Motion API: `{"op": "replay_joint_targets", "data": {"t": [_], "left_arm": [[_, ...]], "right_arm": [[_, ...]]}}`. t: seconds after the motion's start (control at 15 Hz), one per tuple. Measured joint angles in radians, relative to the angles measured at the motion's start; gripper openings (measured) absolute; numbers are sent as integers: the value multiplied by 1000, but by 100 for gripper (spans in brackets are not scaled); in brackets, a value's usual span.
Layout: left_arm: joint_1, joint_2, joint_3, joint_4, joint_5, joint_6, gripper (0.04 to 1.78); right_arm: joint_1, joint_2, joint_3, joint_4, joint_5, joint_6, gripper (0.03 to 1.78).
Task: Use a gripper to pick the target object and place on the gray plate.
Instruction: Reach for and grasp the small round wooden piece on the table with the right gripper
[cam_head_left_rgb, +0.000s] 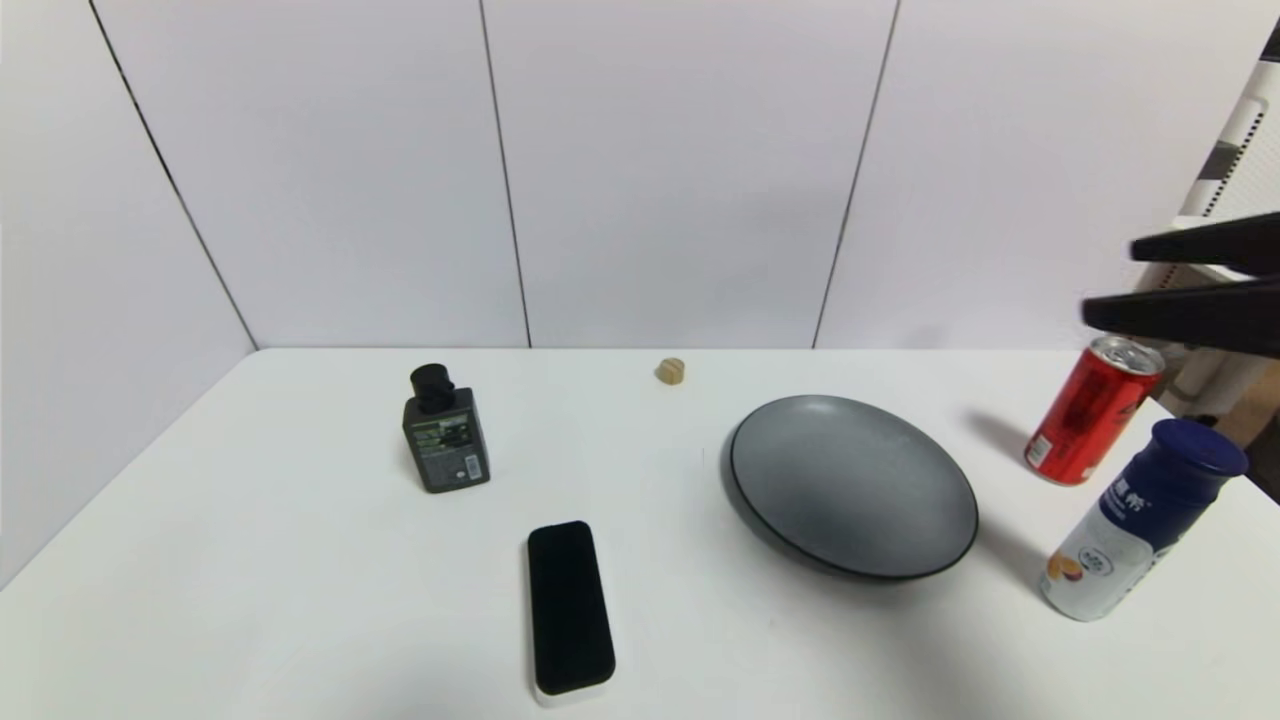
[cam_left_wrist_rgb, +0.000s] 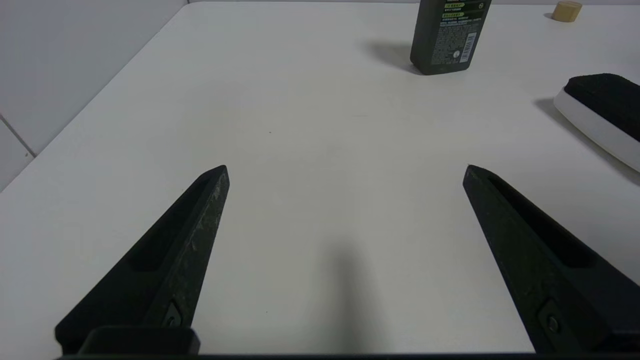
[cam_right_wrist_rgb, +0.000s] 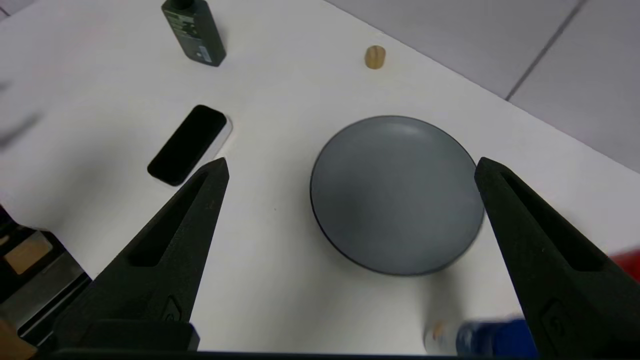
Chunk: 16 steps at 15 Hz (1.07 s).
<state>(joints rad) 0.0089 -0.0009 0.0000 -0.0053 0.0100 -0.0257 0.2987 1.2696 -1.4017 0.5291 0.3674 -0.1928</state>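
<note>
- I count one target object (cam_head_left_rgb: 671, 371), a small tan wooden cylinder lying alone on the white surface (cam_head_left_rgb: 300, 560) at the far edge, close to the wall, left of and beyond the gray plate (cam_head_left_rgb: 853, 486).
- One gray plate, bare, sits right of centre.
- Two bottles: a dark square bottle (cam_head_left_rgb: 445, 431) far left with a black cap, and a blue-capped white bottle (cam_head_left_rgb: 1140, 521) at the near right.
- One red can (cam_head_left_rgb: 1092, 410) stands beyond the blue-capped bottle, to the plate's right.
- One black eraser block (cam_head_left_rgb: 569, 607) with a white base lies near me, left of the plate.
- The dark bottle bears a label and barcode, too small to read; the blue-capped bottle shows white characters I cannot make out.
- My right gripper (cam_head_left_rgb: 1110, 282) hangs high at the right edge above the can, fingers spread apart, holding nothing.
- My left gripper (cam_left_wrist_rgb: 345, 172) hovers over bare surface at the near left, fingers wide apart and empty.
- Nothing stands between the target object and the plate.
</note>
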Motion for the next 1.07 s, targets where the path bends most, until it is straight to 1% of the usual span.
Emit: {"op": "replay_joint_targets", "data": {"t": [0.2, 0.4, 0.6, 0.73, 0.8, 0.87, 0.93, 1.07], "left_arm": [[0, 0, 0, 0, 0, 0, 169], [0, 0, 0, 0, 0, 0, 169], [0, 0, 0, 0, 0, 0, 169], [0, 0, 0, 0, 0, 0, 169], [0, 0, 0, 0, 0, 0, 169], [0, 0, 0, 0, 0, 0, 169], [0, 0, 0, 0, 0, 0, 169], [0, 0, 0, 0, 0, 0, 169]], "right_arm": [[93, 225, -174, 18, -3, 0, 170], [173, 405, -291, 24, -13, 8, 170], [235, 543, -391, 24, -39, 77, 170], [259, 613, -440, 25, -64, 96, 170], [268, 643, -460, 24, -88, 109, 170], [279, 674, -483, 24, -125, 126, 170], [289, 703, -505, 21, -166, 137, 170], [306, 758, -534, 3, -265, 146, 170]]}}
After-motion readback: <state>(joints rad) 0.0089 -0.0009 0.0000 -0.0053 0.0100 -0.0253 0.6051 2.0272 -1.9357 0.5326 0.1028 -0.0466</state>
